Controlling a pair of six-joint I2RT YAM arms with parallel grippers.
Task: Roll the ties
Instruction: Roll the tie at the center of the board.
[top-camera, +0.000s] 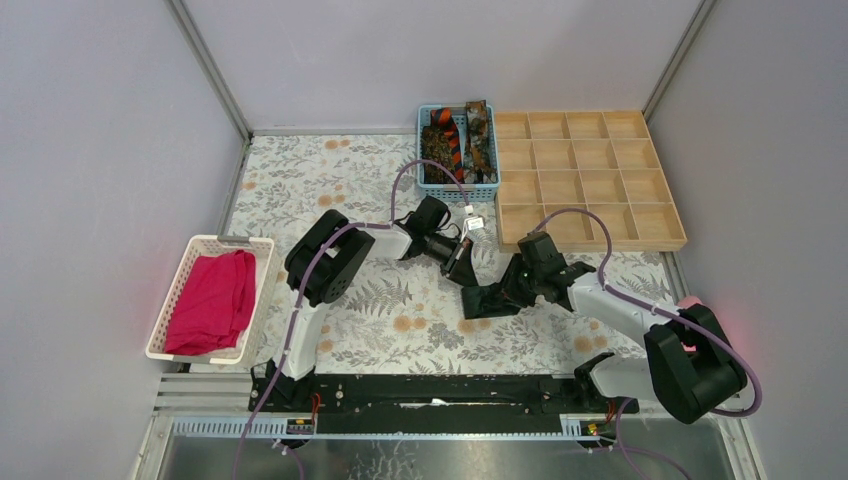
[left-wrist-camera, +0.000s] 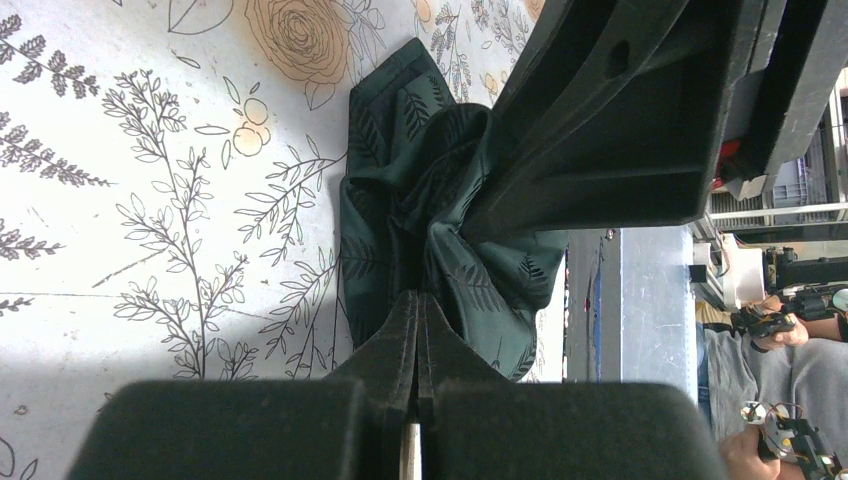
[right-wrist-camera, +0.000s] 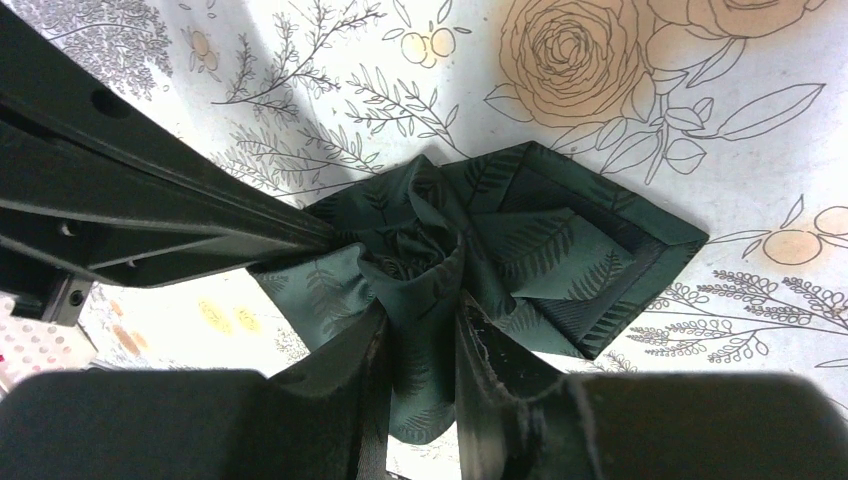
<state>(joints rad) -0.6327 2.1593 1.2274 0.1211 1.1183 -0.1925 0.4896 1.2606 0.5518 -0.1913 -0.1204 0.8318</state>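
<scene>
**Left wrist cam: both arms are crowding one dark green tie**

Up close, the left gripper (left-wrist-camera: 418, 305) is sitting with its jaws fully together, tips pushing into the bunched-up dark green tie (left-wrist-camera: 400, 200). I can't tell whether it's actually pinching a fold. The right gripper (right-wrist-camera: 425, 320) is clamping the same tie, and the right wrist cam is showing fabric running up between its two fingers. The tie has a faint fern pattern and is lying crumpled on the floral tablecloth (top-camera: 400, 330), about mid-table between the two arms.

Only the left wrist cam is catching what's past the table edge: a person (left-wrist-camera: 780, 370) in grey sitting there, holding some small device.

Further back, the top cam is showing a white basket (top-camera: 230, 240) at the left edge holding a magenta cloth (top-camera: 212, 300). At the far end, a blue basket (top-camera: 458, 192) is carrying an orange-and-black striped tie (top-camera: 452, 140) and mottled brown ties (top-camera: 478, 140). Touching its right side is a wooden grid tray (top-camera: 590, 243). Plain grey walls are closing in the table on three sides.
</scene>
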